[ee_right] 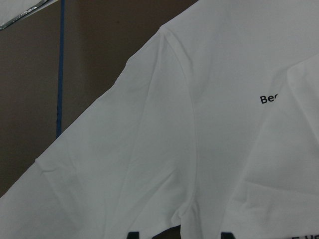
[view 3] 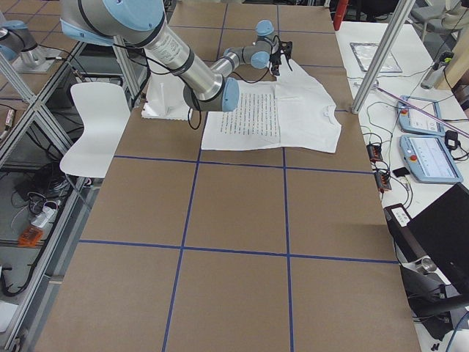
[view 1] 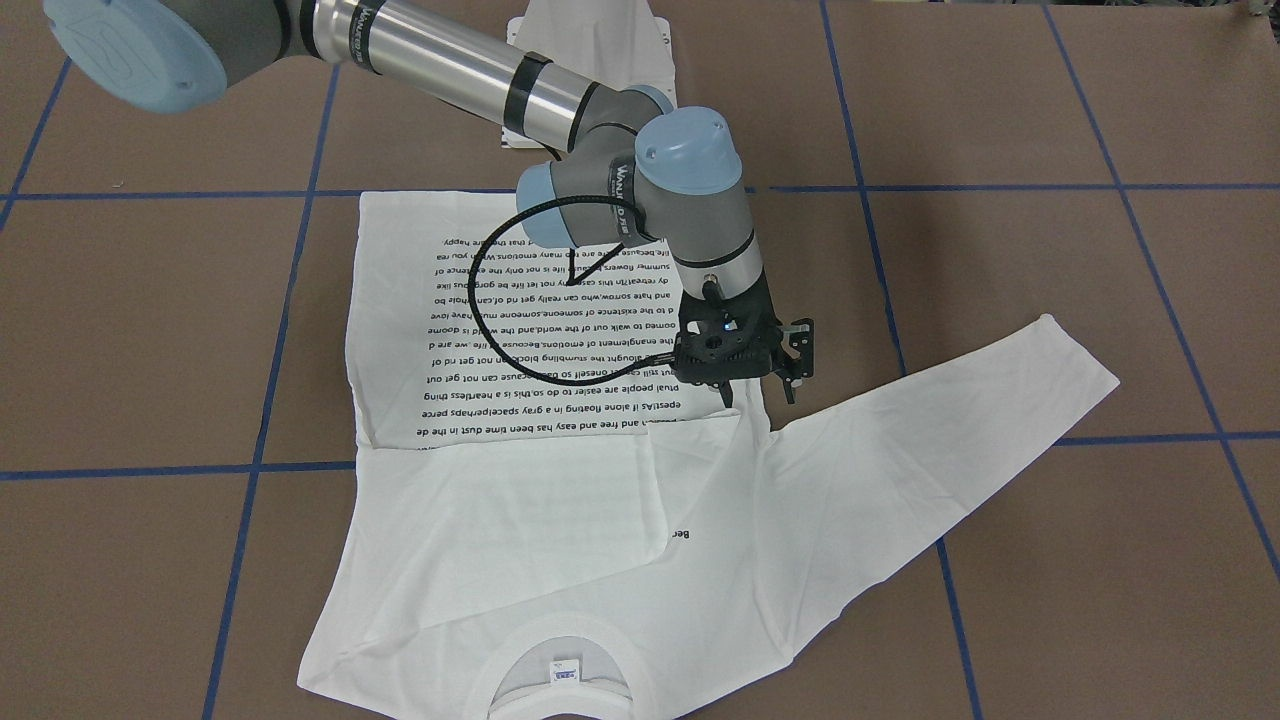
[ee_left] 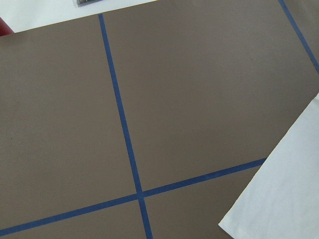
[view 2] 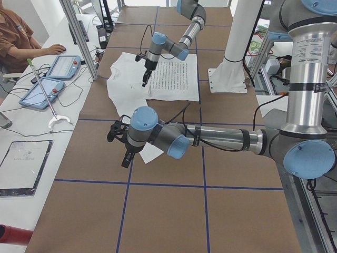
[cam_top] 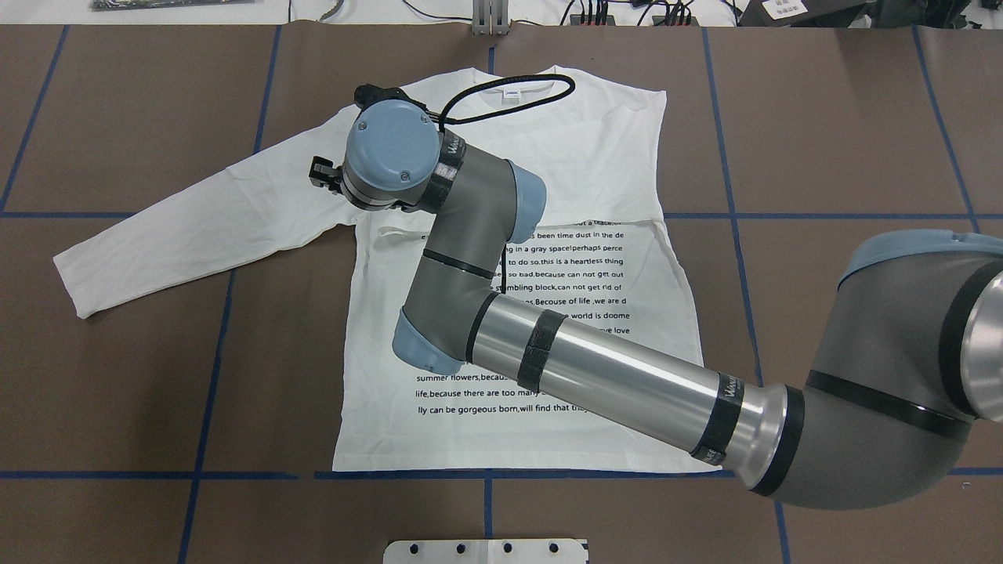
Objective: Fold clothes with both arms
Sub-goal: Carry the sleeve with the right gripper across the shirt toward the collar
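Midway along the table [cam_top: 117, 392], the white T-shirt [cam_top: 595, 141] lies flat, collar toward the operators' edge and hem toward the robot's edge. Its folded sleeve [view 1: 500, 520] lies across the chest, covering the top lines of print. Its outstretched sleeve [cam_top: 196, 227] points toward the table end on the robot's left. The right claw [view 1: 757, 392] reaches across the print and hangs over that sleeve's armpit, jaws wide and holding nothing, still opening as it moves away from the shirt. The left claw [view 2: 125, 157] hovers beside the cuff [ee_left: 284, 199], probably to lift that far end. It is wide open.
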Tool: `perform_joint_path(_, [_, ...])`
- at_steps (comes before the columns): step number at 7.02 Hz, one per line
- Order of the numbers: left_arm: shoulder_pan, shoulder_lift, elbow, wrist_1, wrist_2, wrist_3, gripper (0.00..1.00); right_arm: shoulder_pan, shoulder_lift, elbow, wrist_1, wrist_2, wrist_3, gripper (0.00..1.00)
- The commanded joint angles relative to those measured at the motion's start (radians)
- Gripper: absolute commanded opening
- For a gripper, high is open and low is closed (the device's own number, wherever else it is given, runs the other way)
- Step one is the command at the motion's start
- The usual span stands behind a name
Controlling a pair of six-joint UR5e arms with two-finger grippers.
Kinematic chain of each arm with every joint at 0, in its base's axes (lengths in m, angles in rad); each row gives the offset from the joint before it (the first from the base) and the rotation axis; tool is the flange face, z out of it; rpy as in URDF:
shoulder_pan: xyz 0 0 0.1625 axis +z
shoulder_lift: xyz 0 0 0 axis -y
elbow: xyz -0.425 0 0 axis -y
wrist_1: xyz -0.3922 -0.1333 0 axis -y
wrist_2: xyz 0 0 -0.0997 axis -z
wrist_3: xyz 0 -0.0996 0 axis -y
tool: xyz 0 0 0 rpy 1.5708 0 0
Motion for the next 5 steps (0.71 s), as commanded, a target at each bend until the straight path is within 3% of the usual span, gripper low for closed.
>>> perform_joint_path(1, [0.07, 0.006, -0.001, -0.046, -0.027, -0.067, 1.0, 0.006, -0.048, 0.102, -0.048, 0.014, 0.048, 0.99])
perform_joint_path(2, [0.16, 0.003, 0.004, -0.08, -0.036, -0.172, 1.0, 0.028, -0.134, 0.239, -0.142, 0.034, 0.047, 0.99])
perform_joint_path(3, [0.23, 0.0, 0.036, -0.118, -0.03, -0.222, 1.0, 0.07, -0.223, 0.33, -0.175, 0.109, 0.045, 0.99])
perform_joint_path(4, [0.272, -0.006, 0.058, -0.117, -0.021, -0.291, 1.0, 0.119, -0.356, 0.453, -0.178, 0.199, 0.033, 0.99])
perform_joint_path(5, [0.329, -0.027, 0.061, -0.117, 0.011, -0.443, 0.97, 0.159, -0.471, 0.556, -0.177, 0.232, 0.03, 0.99])
